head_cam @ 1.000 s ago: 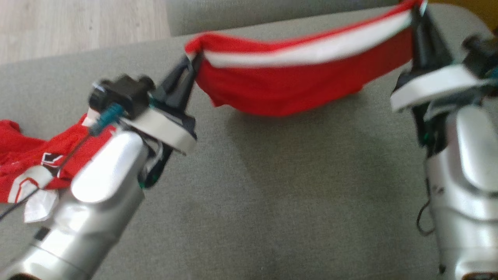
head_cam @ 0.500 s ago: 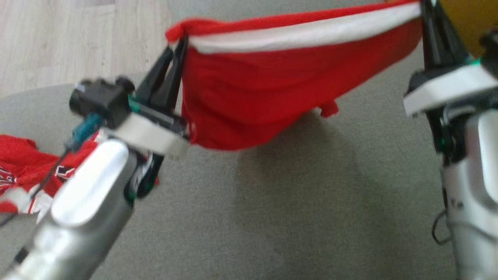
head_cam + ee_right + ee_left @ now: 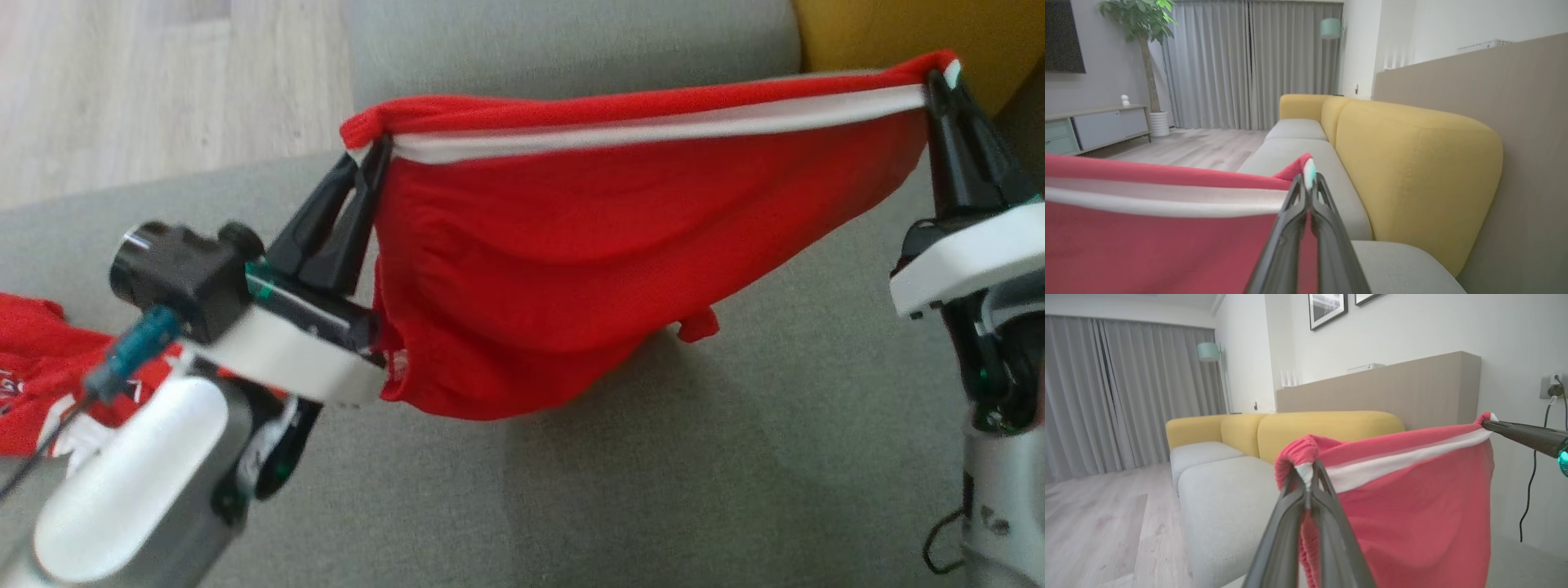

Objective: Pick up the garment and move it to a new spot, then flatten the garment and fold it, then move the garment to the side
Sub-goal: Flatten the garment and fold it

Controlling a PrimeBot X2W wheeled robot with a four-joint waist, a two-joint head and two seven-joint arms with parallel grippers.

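left hand (image 3: 375,149) and right hand (image 3: 937,78) each clamped on a corner of the red garment (image 3: 571,261).

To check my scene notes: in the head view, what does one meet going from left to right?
A crumpled red and white cloth lying on the grey sofa, left hand, stretched red fabric garment with a white band, right hand.

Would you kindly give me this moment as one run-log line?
stage: pick-up | left claw: shut on garment corner | right claw: shut on opposite corner | garment: stretched between both, hanging over grey sofa seat
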